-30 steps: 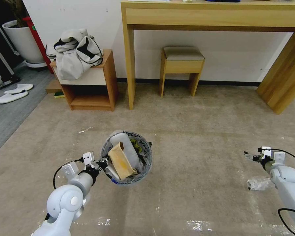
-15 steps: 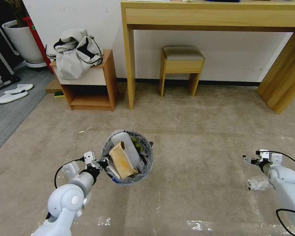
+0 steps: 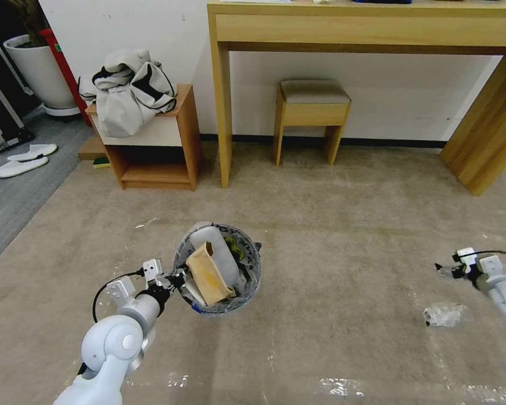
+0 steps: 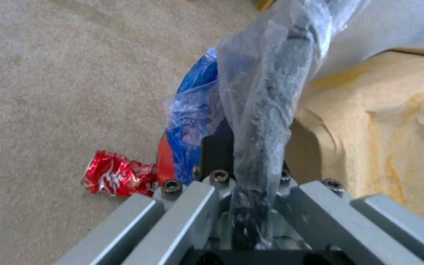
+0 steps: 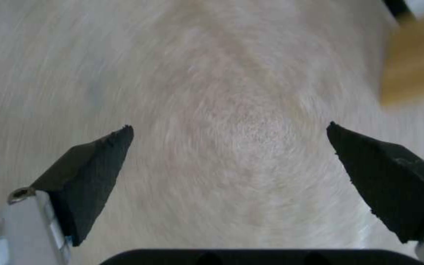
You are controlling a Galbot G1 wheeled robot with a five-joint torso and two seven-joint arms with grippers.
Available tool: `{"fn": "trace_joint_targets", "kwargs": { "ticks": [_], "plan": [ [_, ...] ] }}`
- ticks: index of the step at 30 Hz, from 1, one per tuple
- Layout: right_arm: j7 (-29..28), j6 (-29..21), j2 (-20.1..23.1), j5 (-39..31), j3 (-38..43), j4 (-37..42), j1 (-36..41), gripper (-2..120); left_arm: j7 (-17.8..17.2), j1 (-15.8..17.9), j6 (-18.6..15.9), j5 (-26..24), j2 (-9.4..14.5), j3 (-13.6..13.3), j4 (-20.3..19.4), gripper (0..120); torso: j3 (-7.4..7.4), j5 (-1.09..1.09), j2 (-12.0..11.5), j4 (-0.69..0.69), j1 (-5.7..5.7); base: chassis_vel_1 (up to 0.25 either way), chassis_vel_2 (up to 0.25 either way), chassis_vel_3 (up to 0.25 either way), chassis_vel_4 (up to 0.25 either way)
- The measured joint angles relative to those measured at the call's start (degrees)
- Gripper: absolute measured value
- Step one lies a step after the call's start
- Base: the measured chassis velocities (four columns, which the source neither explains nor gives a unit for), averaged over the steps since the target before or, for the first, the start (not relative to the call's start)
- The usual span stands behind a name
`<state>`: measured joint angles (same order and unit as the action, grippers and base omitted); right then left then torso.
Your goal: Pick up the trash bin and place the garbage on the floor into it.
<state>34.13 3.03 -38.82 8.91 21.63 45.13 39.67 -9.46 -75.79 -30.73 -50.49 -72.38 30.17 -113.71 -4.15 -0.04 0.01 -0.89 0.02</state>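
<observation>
The left pincer (image 3: pixel 177 278) is clamped on the rim of the trash bin (image 3: pixel 217 270), pinching the clear bag liner (image 4: pixel 266 92) folded over that rim, and it holds the bin up above the carpet floor (image 3: pixel 331 225), at about seven o'clock in the head view. Inside the bin, a brown cardboard scrap (image 3: pixel 207 275) leans against a white flat slipper (image 3: pixel 219 253) (the rest of the contents are too tangled to sort out). In the left wrist view the blue band (image 4: pixel 192 121) of the bin shows through the plastic just beside the fingers, and a crushed red drink can (image 4: pixel 116 173) lies on the carpet below it.

The right pincer (image 3: pixel 447 271) hangs at about four o'clock, spread wide with nothing between its dark pads (image 5: pixel 94 162), over bare carpet. A clear plastic wad (image 3: pixel 443 315) lies on the floor near it, at its six o'clock, well apart from the bin.

Farther out, at twelve o'clock, a wooden worktop (image 3: pixel 365 25) stands against the wall with a stool (image 3: pixel 312 115) under it. A low side cabinet (image 3: pixel 152 146) with a grey bag (image 3: pixel 126 93) on it stands at eleven o'clock.
</observation>
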Motion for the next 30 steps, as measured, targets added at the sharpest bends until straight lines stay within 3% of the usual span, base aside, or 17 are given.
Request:
{"fn": "trace_joint_targets", "kwargs": {
  "ticks": [1, 2, 4, 5, 8, 10, 13, 24, 30],
  "plan": [
    [0.00, 0.00, 0.00, 0.00, 0.00, 0.00, 0.00, 100, 0.00, 0.00, 0.00, 0.00, 0.00, 0.00, 0.00, 0, 0.00, 0.00, 0.00, 0.00, 0.00, 0.000, 0.000, 0.000, 0.000],
    [5.10, 3.11, 0.93, 5.99, 0.19, -0.13, -1.15, 100, 0.01, 0.06, 0.00, -0.01, -0.22, -0.14, -0.11, 0, 0.00, 0.04, 0.00, 0.00, 0.00, 0.000, 0.000, 0.000, 0.000],
    [6.94, 4.13, 1.40, 7.47, 0.19, -0.11, -1.46, 100, 0.01, 0.06, 0.00, -0.01, -0.30, -0.16, -0.16, 0, 0.00, 0.06, 0.00, 0.01, 0.00, 0.000, 0.000, 0.000, 0.000],
    [11.55, 6.28, 2.88, 10.51, 0.03, 0.34, -2.03, 100, 0.01, 0.04, 0.04, 0.01, -0.56, -0.16, -0.33, 0, -0.01, 0.06, 0.00, 0.01, 0.00, 0.000, 0.000, 0.000, 0.000],
    [14.10, 7.73, 3.54, 12.59, 0.00, 0.46, -2.44, 100, 0.01, -0.10, 0.07, 0.01, -0.76, -0.25, -0.46, 0, -0.01, 0.02, 0.00, 0.01, 0.00, 0.000, 0.000, 0.000, 0.000],
    [19.61, 11.61, 4.53, 15.69, -0.14, -0.35, -2.60, 100, 0.05, -0.26, 0.13, 0.12, -1.09, -0.34, -0.66, 0, -0.01, 0.07, 0.00, 0.01, 0.00, 0.000, 0.000, 0.000, 0.000],
    [21.48, 14.38, 4.88, 17.84, 0.20, -0.63, -2.07, 100, 0.18, -0.34, 0.20, 0.17, -1.17, -0.33, -0.71, 0, -0.01, 0.04, 0.00, -0.01, 0.00, 0.000, 0.000, 0.000, 0.000],
    [21.34, 18.45, 2.97, 23.88, 1.25, -2.96, -0.50, 100, 0.36, -0.30, 0.36, 0.28, -1.66, -0.33, -0.76, 0, -0.01, 0.05, 0.00, 0.01, 0.00, 0.000, 0.000, 0.000, 0.000],
    [17.30, 19.13, -0.80, 29.65, 1.41, -6.30, -0.88, 100, 0.48, 0.14, 0.51, 0.27, -1.85, -0.27, -0.34, 0, -0.01, 0.04, 0.00, 0.02, 0.00, 0.000, 0.000, 0.000, 0.000]
  ]
}}
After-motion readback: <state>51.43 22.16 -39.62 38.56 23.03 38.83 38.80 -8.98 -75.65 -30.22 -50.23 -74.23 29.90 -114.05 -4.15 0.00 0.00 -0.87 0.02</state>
